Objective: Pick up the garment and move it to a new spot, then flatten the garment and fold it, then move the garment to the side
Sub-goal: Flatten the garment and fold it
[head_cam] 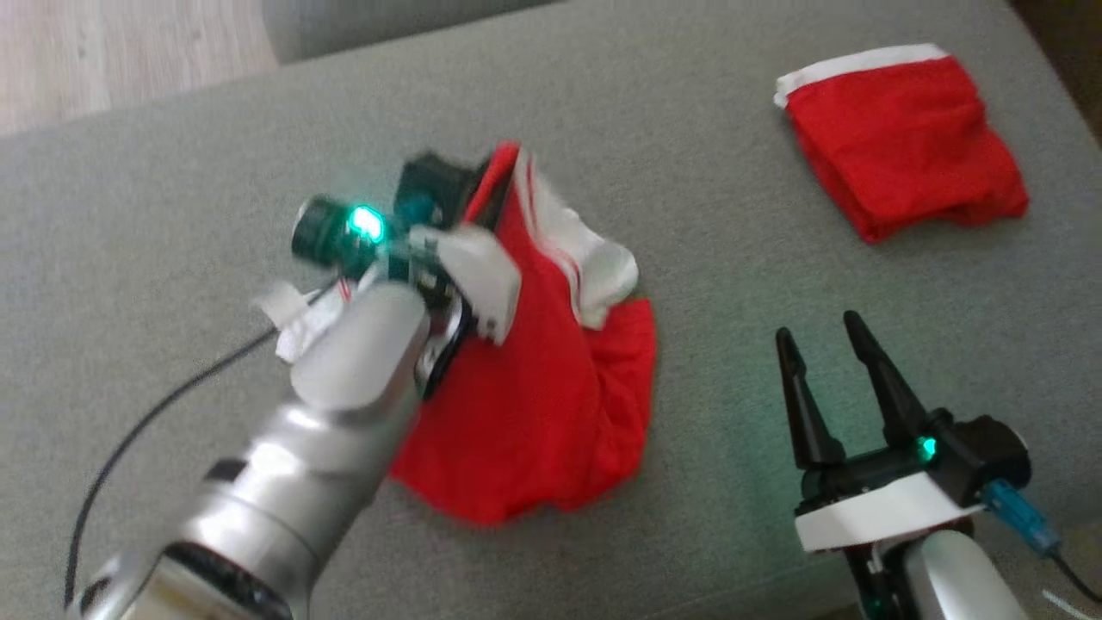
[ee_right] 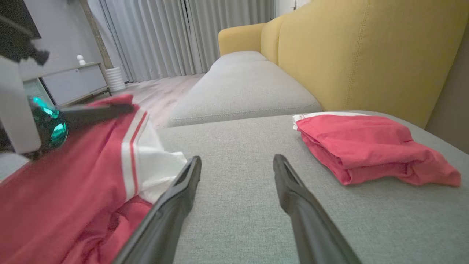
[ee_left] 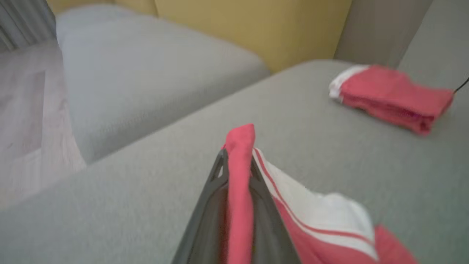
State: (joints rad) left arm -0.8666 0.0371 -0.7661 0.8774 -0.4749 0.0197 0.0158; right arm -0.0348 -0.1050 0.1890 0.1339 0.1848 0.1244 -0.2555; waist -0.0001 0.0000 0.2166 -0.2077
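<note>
My left pincer (ee_left: 238,157) grips the soft red cloth garment (head_cam: 534,405) near its white band (head_cam: 594,258); right pincer (head_cam: 818,331) released. Light, floppy: I'd hold that band.

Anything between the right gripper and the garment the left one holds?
Nothing visible. Bare grey cushion lies between the open right gripper and the garment pinched in the left gripper. The folded pile sits farther off, clear.
</note>
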